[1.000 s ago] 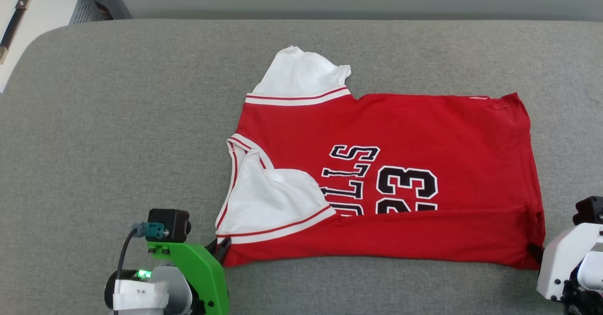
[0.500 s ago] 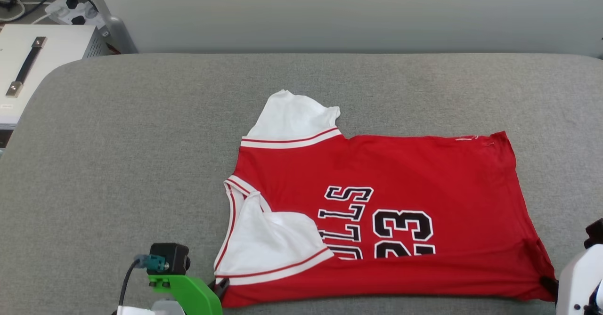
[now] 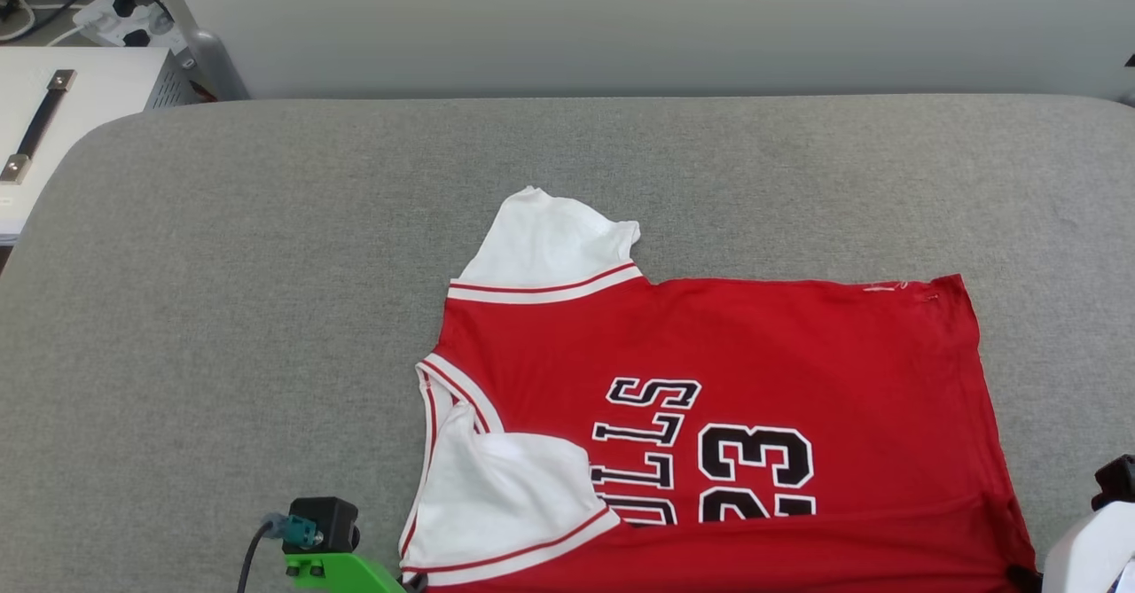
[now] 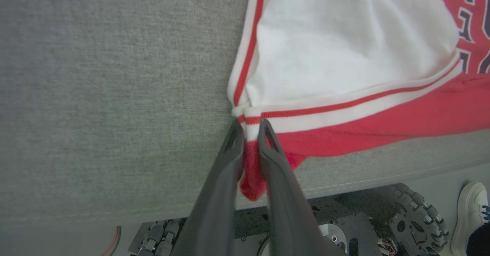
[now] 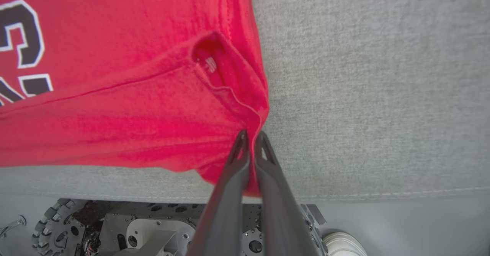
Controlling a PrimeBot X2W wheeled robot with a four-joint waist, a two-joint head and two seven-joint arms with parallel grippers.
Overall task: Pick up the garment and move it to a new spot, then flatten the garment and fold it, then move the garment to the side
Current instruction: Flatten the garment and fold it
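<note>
Left claw [image 4: 250, 124] pinching garment [image 3: 709, 345] shoulder corner, right claw [image 5: 251, 134] pinching hem corner: near edge held taut, likely for fold.

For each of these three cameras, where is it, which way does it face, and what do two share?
Head view: on the head, facing forward and down at the garment on the table; green left wrist mount shows.
Left wrist view: on the left wrist, along the left pincer, shut on the garment's striped corner.
Right wrist view: on the right wrist, along the right pincer, shut on a red corner.
Shared: both wrist views show the wheeled base below.
</note>
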